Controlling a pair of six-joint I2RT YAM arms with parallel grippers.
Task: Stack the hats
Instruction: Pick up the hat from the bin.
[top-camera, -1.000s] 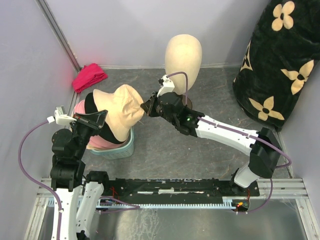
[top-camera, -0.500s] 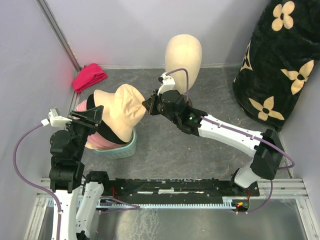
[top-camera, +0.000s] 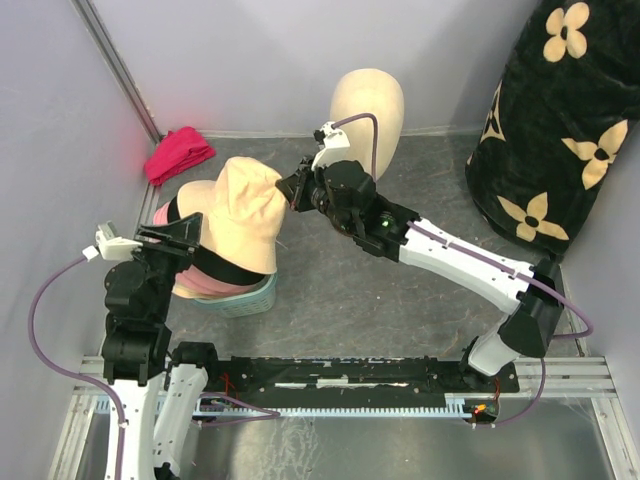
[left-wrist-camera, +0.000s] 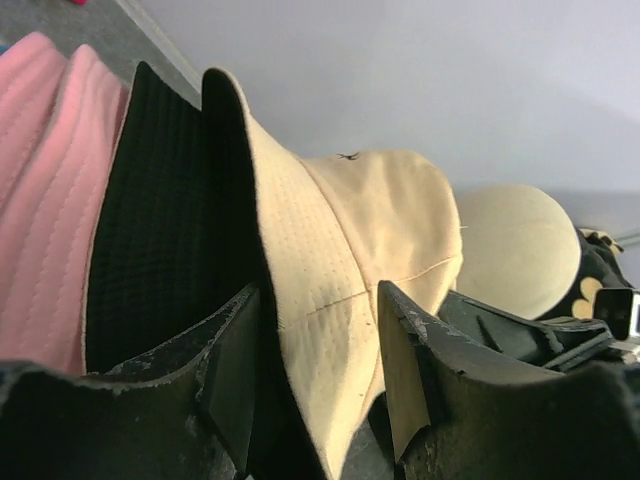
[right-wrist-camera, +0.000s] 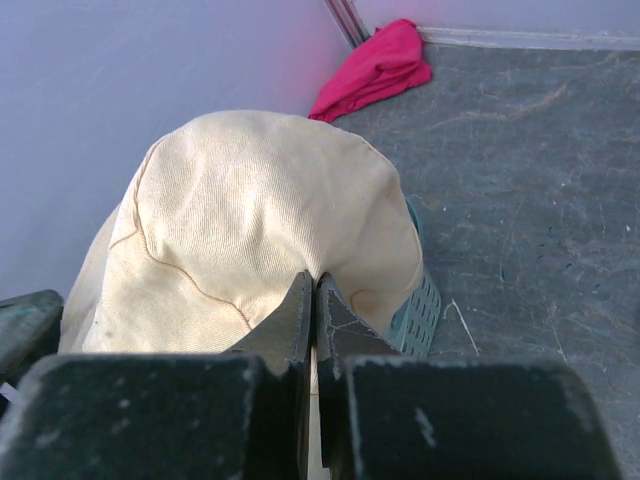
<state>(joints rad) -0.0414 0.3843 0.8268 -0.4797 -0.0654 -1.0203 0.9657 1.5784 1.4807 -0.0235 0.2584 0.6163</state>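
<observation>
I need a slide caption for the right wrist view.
Right gripper pinches the beige hat over a teal basket; red cloth behind.

I see the top hat (top-camera: 245, 215) on the other hats (top-camera: 192, 284) in the basket (top-camera: 256, 297), left, cloth bundle (top-camera: 180, 153) behind, mannequin head (top-camera: 367, 100) back right

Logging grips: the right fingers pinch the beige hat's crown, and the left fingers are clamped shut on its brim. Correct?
No: the left fingers are open, either side of the brim of the beige hat, as the left wrist view shows. The right fingers do pinch its crown.
</observation>
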